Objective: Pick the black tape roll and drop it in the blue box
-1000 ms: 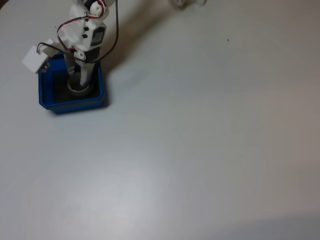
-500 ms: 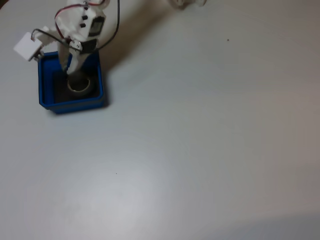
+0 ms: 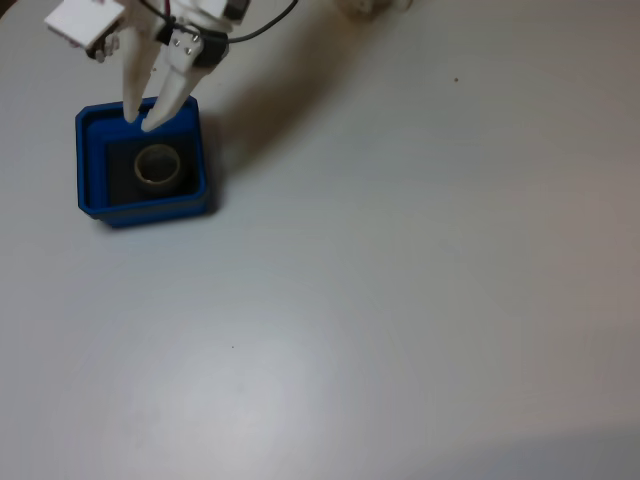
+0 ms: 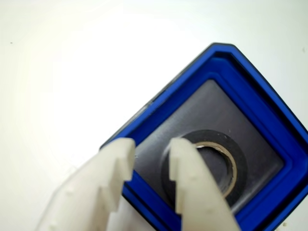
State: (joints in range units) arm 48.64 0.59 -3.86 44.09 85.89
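The black tape roll (image 3: 157, 167) lies flat on the dark floor of the blue box (image 3: 90, 195) at the upper left of the fixed view, its pale core facing up. In the wrist view the black tape roll (image 4: 240, 171) rests inside the blue box (image 4: 269, 113), free of the fingers. My white gripper (image 3: 139, 117) hangs above the box's back rim, open and empty. Seen from the wrist, the gripper (image 4: 151, 147) has its two white fingers a small gap apart over the box's near wall.
The box stands on a plain white table (image 3: 400, 280) with wide free room to the right and front. A black cable (image 3: 265, 25) runs from the arm at the top edge. A pale object (image 3: 370, 6) sits at the top edge.
The gripper has risen out of the box and moved back toward the top of the fixed view. The tape roll stays on the box floor, now uncovered.
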